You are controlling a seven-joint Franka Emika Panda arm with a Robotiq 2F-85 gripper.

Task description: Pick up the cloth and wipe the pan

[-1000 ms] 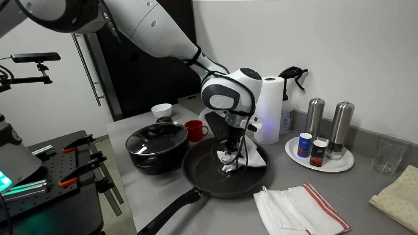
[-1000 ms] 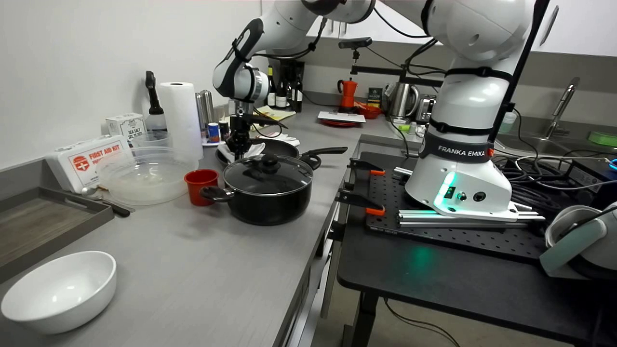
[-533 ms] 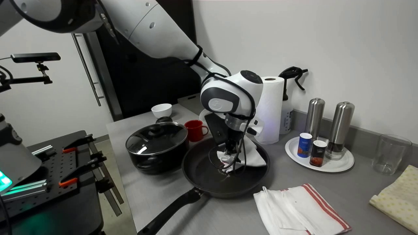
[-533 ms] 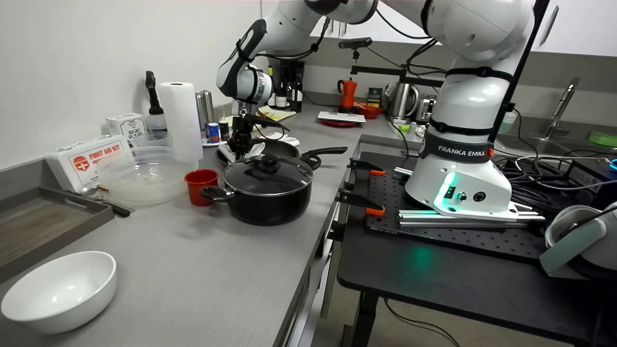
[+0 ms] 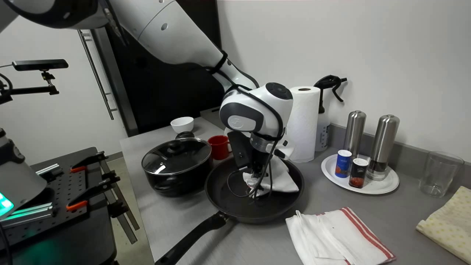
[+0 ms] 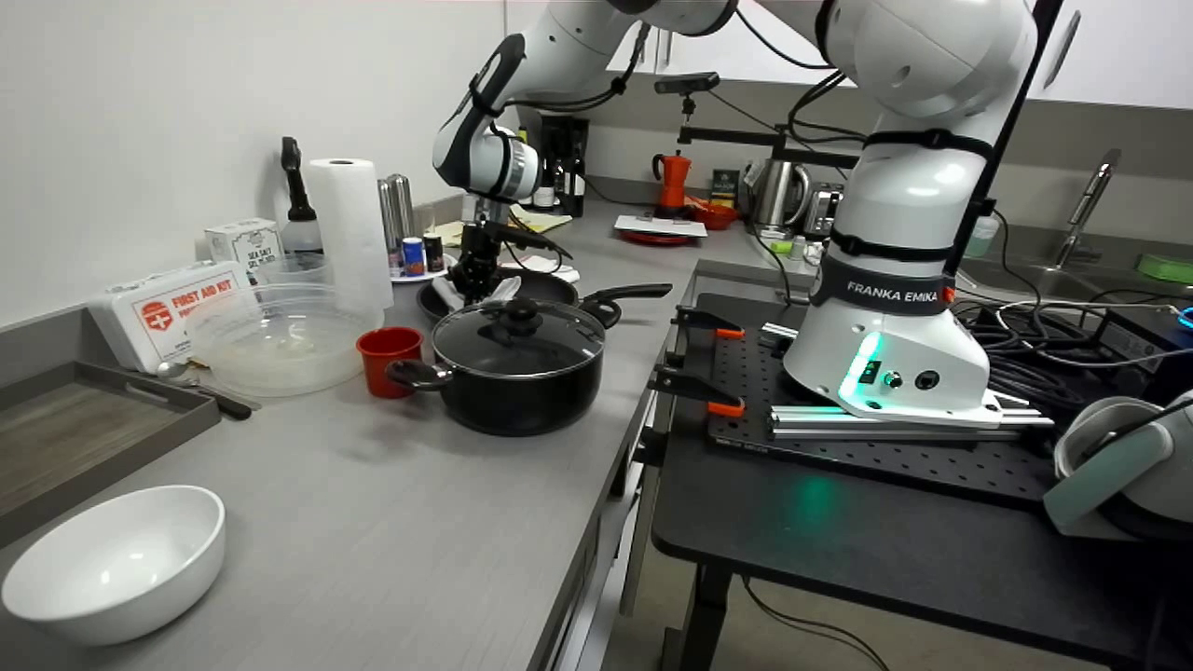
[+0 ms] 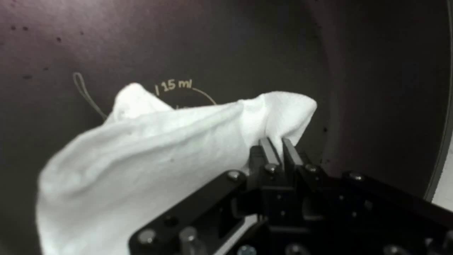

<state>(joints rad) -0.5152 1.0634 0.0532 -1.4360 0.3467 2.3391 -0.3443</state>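
Observation:
The black pan (image 5: 229,193) rests on the counter, its long handle angled toward the front. Inside it lies the white cloth (image 5: 282,177), bunched up and partly hidden by the arm in an exterior view. From the wrist view, the cloth (image 7: 141,170) spreads left over the pan's dark floor (image 7: 254,53), covering part of a printed marking. A fold of it is pinched between the fingertips of my gripper (image 7: 277,148), which is shut on it low in the pan. Behind the lidded pot, an exterior view shows only the far part of the pan (image 6: 545,286).
A lidded black pot (image 5: 176,165) and a red mug (image 5: 219,147) stand close beside the pan. Paper towels (image 5: 303,125) stand behind it, with a plate of shakers (image 5: 384,184) to the right. A red-striped cloth (image 5: 331,235) and a yellow towel (image 5: 449,224) lie nearby.
My gripper has shifted slightly within the pan, leftward and a little lower in an exterior view, carrying the held part of the cloth along. The pan and surrounding objects stay put.

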